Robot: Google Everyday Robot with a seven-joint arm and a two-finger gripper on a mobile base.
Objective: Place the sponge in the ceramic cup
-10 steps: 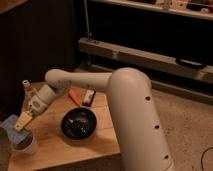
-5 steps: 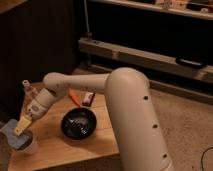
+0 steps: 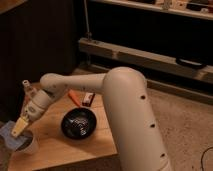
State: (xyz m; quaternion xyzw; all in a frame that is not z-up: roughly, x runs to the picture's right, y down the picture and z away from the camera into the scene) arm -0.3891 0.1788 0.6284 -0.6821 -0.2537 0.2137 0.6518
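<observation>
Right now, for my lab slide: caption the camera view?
Robot pincer releases a small light-blue sponge block at the rim of a white ceramic cup, beside a round black pan.

Wooden table [image 3: 97, 142], black pan [image 3: 78, 124], ceramic cup [image 3: 28, 146] under end effector [image 3: 19, 129]

The gripper [image 3: 19, 127] has carried the sponge [image 3: 7, 133] slightly lower, to the ceramic cup's [image 3: 27, 146] rim.

One close view — looking down from above; end effector [image 3: 19, 127] lower-left.
</observation>
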